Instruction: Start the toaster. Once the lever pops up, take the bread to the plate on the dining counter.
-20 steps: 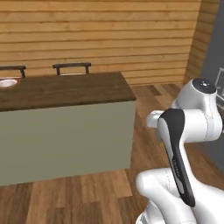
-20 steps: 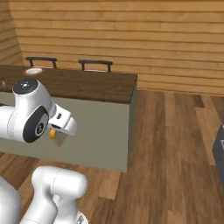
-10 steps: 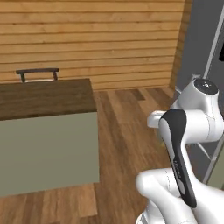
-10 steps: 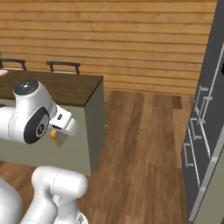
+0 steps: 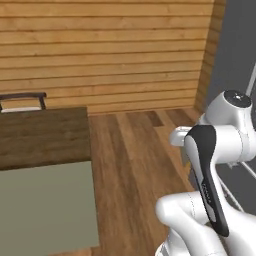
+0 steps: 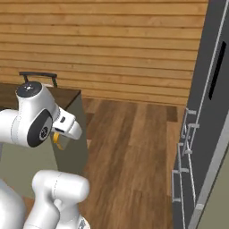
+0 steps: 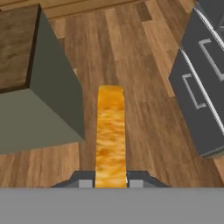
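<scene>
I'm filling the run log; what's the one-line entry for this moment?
phase: carrying | gripper: shut on bread | bread: edge-on, above wood floor | dining counter: alongside

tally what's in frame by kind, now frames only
Bread: 1, the bread clamped edge-on in the gripper
Counters: 1, the dining counter
Stools: 1, stool behind the counter
Dark cabinet units with handles: 1, drawer unit
Total: 4

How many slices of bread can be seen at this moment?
1. The bread is held edge-on in the gripper, above the wooden floor beside the dining counter. Others may be hidden.
</scene>
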